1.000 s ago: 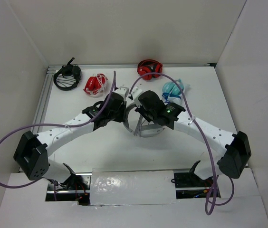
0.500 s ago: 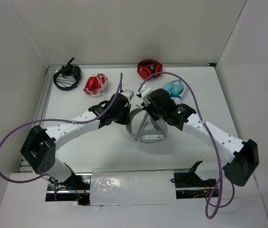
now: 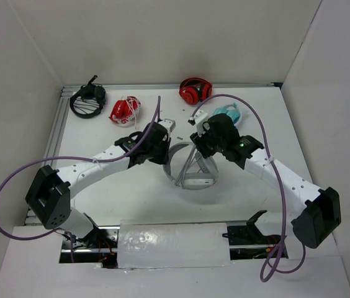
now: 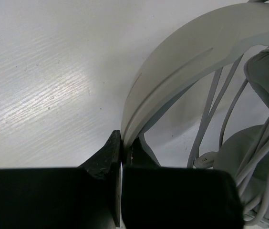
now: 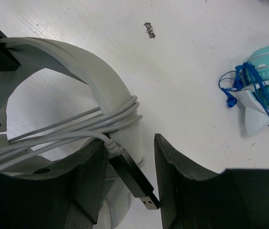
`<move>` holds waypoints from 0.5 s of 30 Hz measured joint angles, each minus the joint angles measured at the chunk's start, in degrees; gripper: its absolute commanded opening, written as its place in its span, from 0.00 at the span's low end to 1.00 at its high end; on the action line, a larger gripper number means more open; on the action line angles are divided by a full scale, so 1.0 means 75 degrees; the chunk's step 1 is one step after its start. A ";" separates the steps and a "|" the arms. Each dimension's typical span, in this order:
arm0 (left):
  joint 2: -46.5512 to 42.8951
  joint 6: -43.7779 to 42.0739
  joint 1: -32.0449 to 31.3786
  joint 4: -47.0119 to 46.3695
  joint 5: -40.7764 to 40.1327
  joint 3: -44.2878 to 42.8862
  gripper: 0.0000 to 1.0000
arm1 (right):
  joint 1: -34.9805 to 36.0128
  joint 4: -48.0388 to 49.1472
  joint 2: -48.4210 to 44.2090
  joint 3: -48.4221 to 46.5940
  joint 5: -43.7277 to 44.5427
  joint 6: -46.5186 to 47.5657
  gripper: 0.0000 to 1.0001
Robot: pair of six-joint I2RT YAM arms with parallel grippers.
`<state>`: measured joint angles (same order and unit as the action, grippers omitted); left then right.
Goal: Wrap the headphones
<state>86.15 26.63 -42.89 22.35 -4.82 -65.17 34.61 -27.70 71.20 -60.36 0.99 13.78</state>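
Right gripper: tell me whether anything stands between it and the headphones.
Nothing visible does. The right gripper has its open jaws at the headphones, straddling the cable plug. The left gripper is shut on the headband.

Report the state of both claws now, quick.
Left claw: shut on the headphones, at the headband.
Right claw: open; the cable plug sits between its jaws, not gripped.
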 measured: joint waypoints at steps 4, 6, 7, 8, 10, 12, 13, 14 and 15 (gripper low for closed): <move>0.0000 -0.0160 -0.0003 0.0172 -0.0067 -0.0146 0.00 | -0.0262 0.0061 0.0093 0.0012 -0.0562 0.0015 0.50; 0.0000 -0.0277 -0.0003 0.0411 -0.0134 -0.0289 0.00 | -0.0347 0.0114 0.0192 0.0012 -0.0863 0.0032 0.50; 0.0003 -0.0341 0.0000 0.0542 -0.0184 -0.0376 0.00 | -0.0364 0.0134 0.0236 0.0012 -0.0973 0.0035 0.51; 0.0009 -0.0405 0.0000 0.0691 -0.0236 -0.0469 0.00 | -0.0388 0.0163 0.0280 0.0012 -0.1099 0.0035 0.53; 0.0052 -0.0568 0.0006 0.0979 -0.0323 -0.0670 0.00 | -0.0440 0.0224 0.0329 0.0009 -0.1317 0.0041 0.56; 0.0143 -0.0682 0.0006 0.1166 -0.0361 -0.0860 0.00 | -0.0525 0.0254 0.0338 0.0012 -0.1515 0.0064 0.56; 0.0210 -0.0743 0.0006 0.1244 -0.0373 -0.0973 0.00 | -0.0592 0.0265 0.0344 0.0012 -0.1673 0.0085 0.57; 0.0256 -0.0772 0.0006 0.1288 -0.0376 -0.1052 0.00 | -0.0656 0.0268 0.0358 0.0012 -0.1818 0.0096 0.57; 0.0309 -0.0790 0.0006 0.1326 -0.0373 -0.1116 0.00 | -0.0711 0.0274 0.0393 0.0012 -0.1955 0.0102 0.58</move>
<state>88.47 20.71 -42.85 32.29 -7.62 -73.54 29.28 -25.65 74.15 -60.27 -13.67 14.55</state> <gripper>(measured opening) 0.085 0.569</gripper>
